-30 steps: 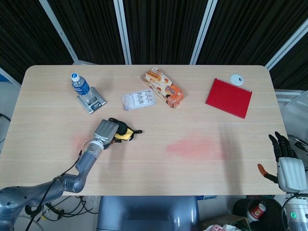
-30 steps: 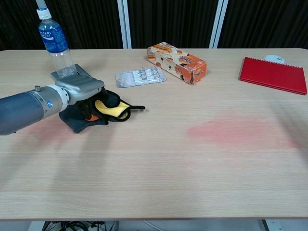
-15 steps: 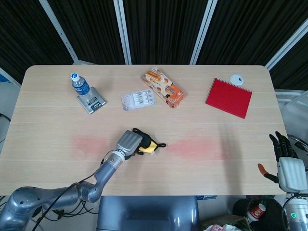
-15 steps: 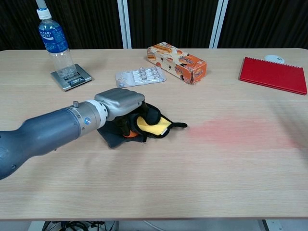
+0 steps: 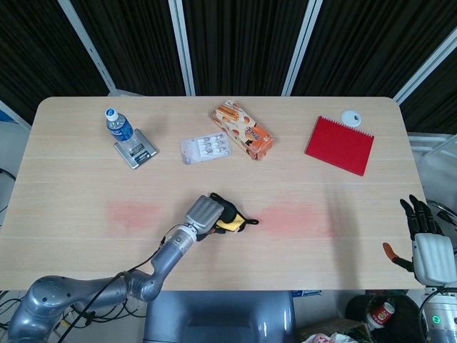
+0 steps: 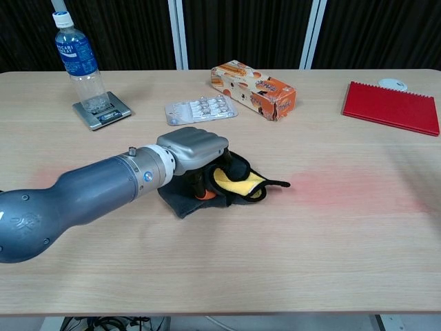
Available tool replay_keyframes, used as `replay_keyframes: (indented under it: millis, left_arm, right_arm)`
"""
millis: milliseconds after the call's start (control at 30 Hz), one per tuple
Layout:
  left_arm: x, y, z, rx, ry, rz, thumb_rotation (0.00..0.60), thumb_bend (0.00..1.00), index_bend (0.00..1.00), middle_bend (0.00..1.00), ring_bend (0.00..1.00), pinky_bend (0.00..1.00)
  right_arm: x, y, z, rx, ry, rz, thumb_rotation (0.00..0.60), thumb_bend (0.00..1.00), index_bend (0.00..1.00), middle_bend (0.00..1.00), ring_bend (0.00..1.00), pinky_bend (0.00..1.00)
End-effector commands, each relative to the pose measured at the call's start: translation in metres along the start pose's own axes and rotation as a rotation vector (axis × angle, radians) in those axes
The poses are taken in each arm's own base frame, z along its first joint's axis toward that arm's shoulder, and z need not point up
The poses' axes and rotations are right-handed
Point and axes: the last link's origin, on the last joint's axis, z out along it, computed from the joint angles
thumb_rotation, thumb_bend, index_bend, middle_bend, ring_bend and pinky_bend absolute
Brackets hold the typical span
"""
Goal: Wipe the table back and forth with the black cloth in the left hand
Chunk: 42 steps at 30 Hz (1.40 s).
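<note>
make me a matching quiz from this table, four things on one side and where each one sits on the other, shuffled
Things:
1. water bottle
2. black cloth
3. red notebook
4. pill pack

Places:
A. under the left hand
B. far right of the table
C. standing on a small scale
D. just left of the orange box

Pairs: 1-C, 2-A, 3-B, 4-D
</note>
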Motion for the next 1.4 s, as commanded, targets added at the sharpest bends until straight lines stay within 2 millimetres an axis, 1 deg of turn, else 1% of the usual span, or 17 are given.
replay_keyframes:
  millis: [33,167,467,800,900,967,1000,1067,1100,1167,1267,1300,1400]
  left_arm:
    - [0.002,-0.016,0.004,0.044,0.005,0.019,0.600,0.44,0.70,0.65,0.58,0.67]
    - [0.005,-0.045,0.002,0.093,-0.006,0.061,0.600,0.44,0.70,0.65,0.58,0.67]
    - [0.014,-0.114,-0.021,0.210,-0.012,0.128,0.600,0.44,0.70,0.65,0.58,0.67]
    - [0.031,-0.167,-0.037,0.330,0.027,0.144,0.600,0.44,0.67,0.62,0.56,0.66]
    - [0.033,-0.176,-0.043,0.355,0.028,0.136,0.600,0.42,0.64,0.60,0.54,0.64]
    - [0.032,-0.183,-0.049,0.369,0.022,0.140,0.600,0.40,0.61,0.56,0.51,0.61]
    - [0.031,-0.186,-0.052,0.376,0.018,0.143,0.600,0.39,0.59,0.53,0.48,0.57]
    - [0.026,-0.199,-0.063,0.405,-0.005,0.166,0.600,0.35,0.51,0.45,0.40,0.49]
    - [0.025,-0.201,-0.065,0.413,-0.014,0.164,0.600,0.32,0.46,0.39,0.35,0.44]
    - [0.024,-0.206,-0.070,0.429,-0.022,0.158,0.600,0.29,0.39,0.30,0.28,0.37]
    - [0.027,-0.211,-0.076,0.452,-0.023,0.161,0.600,0.21,0.28,0.18,0.15,0.23]
    - [0.028,-0.213,-0.078,0.460,-0.026,0.163,0.600,0.17,0.21,0.12,0.10,0.17]
    - [0.031,-0.215,-0.082,0.471,-0.027,0.154,0.600,0.12,0.09,0.02,0.03,0.10]
  right_arm:
    - [0.000,0.000,0.000,-0.001,-0.001,0.001,0.600,0.17,0.04,0.00,0.01,0.23]
    - [0.000,0.000,0.000,-0.001,-0.003,0.001,0.600,0.17,0.04,0.00,0.01,0.23]
    - [-0.001,-0.002,-0.001,0.003,-0.007,-0.001,0.600,0.17,0.04,0.00,0.01,0.23]
    - [0.000,-0.002,-0.001,0.003,-0.004,-0.002,0.600,0.17,0.04,0.00,0.01,0.22]
    - [-0.001,-0.002,-0.001,0.003,-0.005,-0.001,0.600,0.17,0.04,0.00,0.01,0.22]
    - [-0.001,-0.002,-0.001,0.004,-0.006,0.000,0.600,0.17,0.04,0.00,0.01,0.22]
    - [-0.001,-0.002,-0.001,0.004,-0.006,0.001,0.600,0.17,0.04,0.00,0.01,0.22]
    - [-0.001,-0.002,-0.001,0.005,-0.006,0.003,0.600,0.17,0.04,0.00,0.01,0.22]
    - [-0.001,-0.002,-0.001,0.006,-0.006,0.003,0.600,0.17,0.05,0.00,0.01,0.22]
    - [-0.001,-0.002,-0.001,0.007,-0.006,0.002,0.600,0.17,0.04,0.00,0.01,0.22]
    - [-0.001,-0.003,-0.001,0.007,-0.006,0.002,0.600,0.17,0.04,0.00,0.01,0.22]
    - [-0.001,-0.003,-0.001,0.007,-0.006,0.001,0.600,0.17,0.05,0.00,0.01,0.22]
    - [-0.001,-0.003,-0.001,0.006,-0.006,0.000,0.600,0.17,0.04,0.00,0.01,0.22]
